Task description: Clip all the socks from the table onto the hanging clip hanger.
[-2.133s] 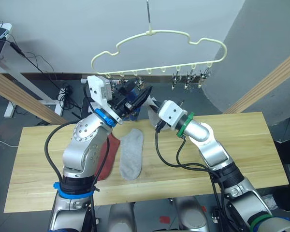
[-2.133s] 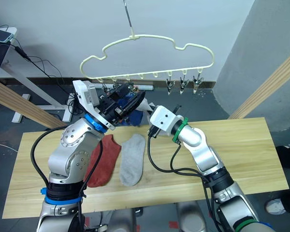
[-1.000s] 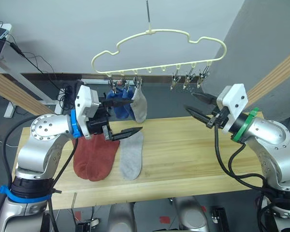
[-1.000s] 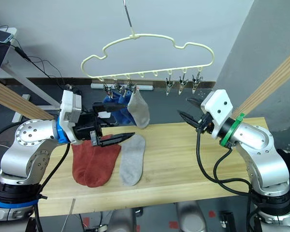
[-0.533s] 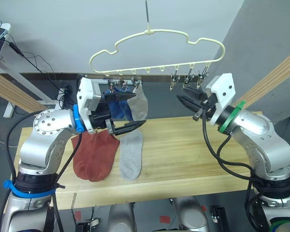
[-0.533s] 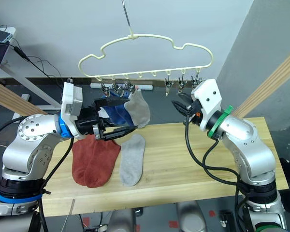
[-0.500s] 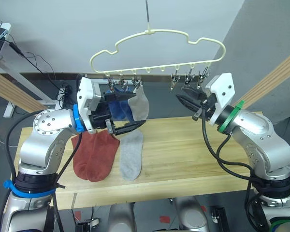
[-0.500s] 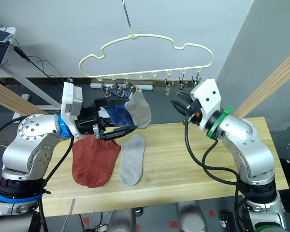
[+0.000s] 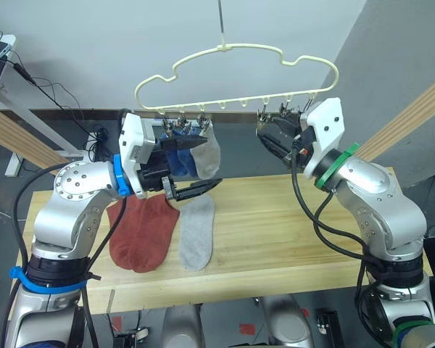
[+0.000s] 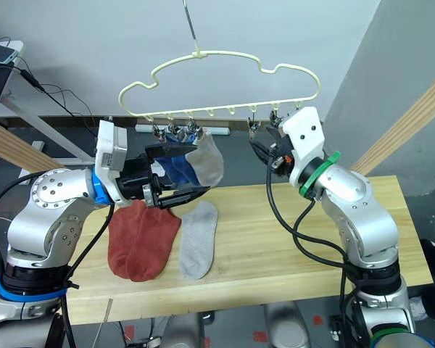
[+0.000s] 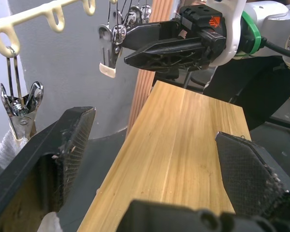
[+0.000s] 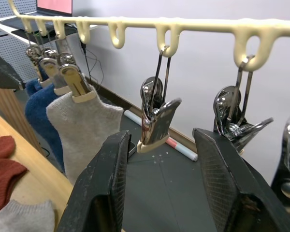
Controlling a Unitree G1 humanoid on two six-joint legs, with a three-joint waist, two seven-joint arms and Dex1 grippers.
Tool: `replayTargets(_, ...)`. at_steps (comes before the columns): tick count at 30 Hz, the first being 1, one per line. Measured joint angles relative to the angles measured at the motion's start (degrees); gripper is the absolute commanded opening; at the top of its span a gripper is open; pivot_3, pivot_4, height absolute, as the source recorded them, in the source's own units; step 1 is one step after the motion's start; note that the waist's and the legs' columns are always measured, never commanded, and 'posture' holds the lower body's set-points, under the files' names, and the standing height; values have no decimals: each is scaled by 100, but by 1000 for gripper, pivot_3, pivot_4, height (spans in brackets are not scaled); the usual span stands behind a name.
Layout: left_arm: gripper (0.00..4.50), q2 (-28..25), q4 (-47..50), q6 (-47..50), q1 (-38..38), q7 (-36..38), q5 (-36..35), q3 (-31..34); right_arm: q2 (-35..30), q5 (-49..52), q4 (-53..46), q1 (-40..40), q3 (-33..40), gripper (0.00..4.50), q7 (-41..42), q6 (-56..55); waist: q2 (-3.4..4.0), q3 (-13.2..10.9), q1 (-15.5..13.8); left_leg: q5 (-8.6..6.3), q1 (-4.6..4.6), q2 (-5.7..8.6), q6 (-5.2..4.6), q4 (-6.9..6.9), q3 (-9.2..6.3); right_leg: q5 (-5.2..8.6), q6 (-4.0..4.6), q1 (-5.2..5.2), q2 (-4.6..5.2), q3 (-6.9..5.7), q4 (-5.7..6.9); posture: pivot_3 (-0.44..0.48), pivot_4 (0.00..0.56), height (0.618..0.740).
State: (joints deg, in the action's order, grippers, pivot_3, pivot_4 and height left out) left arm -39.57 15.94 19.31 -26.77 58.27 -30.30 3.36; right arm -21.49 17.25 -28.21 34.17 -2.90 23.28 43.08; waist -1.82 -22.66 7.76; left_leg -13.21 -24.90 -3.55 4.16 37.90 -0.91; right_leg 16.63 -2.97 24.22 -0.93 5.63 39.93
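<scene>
As seen from the head camera's left eye, I count three socks hung on the clip hanger (image 9: 235, 69): two blue socks (image 9: 178, 162) and one grey sock (image 9: 209, 155), all on the clips at its left end. Lying on the table (image 9: 290, 239) are a pair of rust-red socks (image 9: 139, 233) and a second grey sock (image 9: 196, 232), so by my judgement roughly half the job is done and three socks remain. The left gripper (image 9: 191, 167) hangs just in front of the hung socks, fingers apart and holding nothing. From the left wrist camera, I see its two black fingers spread wide over bare tabletop, with the right gripper (image 11: 152, 46) up by a free clip, its fingers partly open and nothing between them that I can make out. From the right wrist camera, an empty silver clip (image 12: 153, 121) hangs between that gripper's fingers, which stand either side of it without touching.
</scene>
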Motion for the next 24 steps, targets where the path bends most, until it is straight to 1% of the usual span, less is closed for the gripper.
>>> replayTargets(3,4500,36,0,1,-9,-10,0,-58,140,-21,16,145,-78,2186,-46,-1,0,0,4,0,0,-2,0,0,-2,0,0,1,-1,-3,1,-215,369,730)
replayTargets(15,4500,57,21,22,42,-30,2,-79,701,-35,136,300,-275,2186,-381,15,0,0,10,0,0,-1,0,0,-2,0,0,1,0,-1,1,-219,369,730)
replayTargets(24,4500,113,20,22,43,-42,18,-80,916,-67,211,320,-276,2186,-617,4,0,0,12,0,0,-1,0,0,-2,0,0,2,0,-1,1,-222,364,730)
